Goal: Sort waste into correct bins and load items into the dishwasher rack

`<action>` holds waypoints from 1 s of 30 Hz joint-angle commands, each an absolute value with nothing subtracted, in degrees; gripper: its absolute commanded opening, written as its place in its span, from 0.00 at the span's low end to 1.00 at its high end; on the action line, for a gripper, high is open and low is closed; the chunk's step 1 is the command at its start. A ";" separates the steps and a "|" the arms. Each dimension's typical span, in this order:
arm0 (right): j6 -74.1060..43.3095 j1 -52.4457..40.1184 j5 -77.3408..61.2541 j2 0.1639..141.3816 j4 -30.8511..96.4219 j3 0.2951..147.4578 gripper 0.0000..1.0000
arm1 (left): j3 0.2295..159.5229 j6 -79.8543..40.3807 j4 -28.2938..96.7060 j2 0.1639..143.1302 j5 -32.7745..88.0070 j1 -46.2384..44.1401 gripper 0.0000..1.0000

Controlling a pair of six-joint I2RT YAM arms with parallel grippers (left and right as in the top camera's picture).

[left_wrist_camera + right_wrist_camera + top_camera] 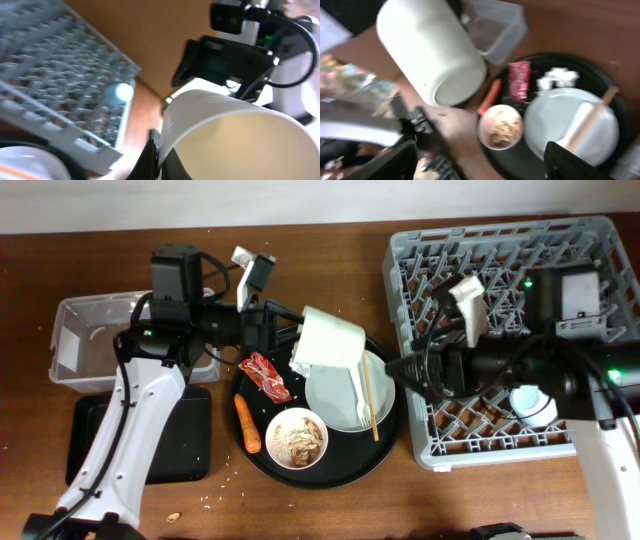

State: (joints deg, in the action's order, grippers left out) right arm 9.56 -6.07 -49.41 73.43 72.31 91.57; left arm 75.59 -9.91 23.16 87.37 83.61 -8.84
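My left gripper is shut on the rim of the white cup, holding it tilted above the round black tray; in the left wrist view the fingers pinch the cup's wall. My right gripper is open and empty between the tray and the grey dishwasher rack; its fingers frame the bowl of rice scraps. On the tray lie the plate with fork and chopsticks, a red wrapper, a carrot and a tissue. A light-blue cup sits in the rack.
The clear tub stands at the left, with the shallow black rectangular tray in front of it, partly under my left arm. The round black tray lies between the bins and the rack. Crumbs lie on the table near the front edge.
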 commanded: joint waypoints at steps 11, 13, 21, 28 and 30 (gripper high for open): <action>5.41 -22.06 -41.60 72.82 62.61 92.18 0.56 | 76.03 -9.85 16.19 83.64 89.56 -11.94 0.81; 0.89 -15.07 -39.11 68.18 64.69 92.18 0.56 | 76.03 -12.97 14.96 83.64 85.45 -11.94 0.99; -14.52 34.59 -4.14 76.93 82.28 92.16 0.56 | 76.03 -13.93 13.76 83.59 84.20 -11.97 0.99; -19.05 38.98 0.54 99.07 80.05 92.16 0.65 | 76.03 -13.93 13.76 83.59 84.20 -11.97 0.99; -20.05 39.16 0.49 101.65 79.00 92.16 0.81 | 76.03 -13.91 13.76 83.59 84.18 -11.97 0.99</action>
State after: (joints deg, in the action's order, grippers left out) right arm -18.37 38.63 -0.73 100.12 79.48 92.03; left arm 75.46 -13.34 13.89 84.75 83.96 -11.99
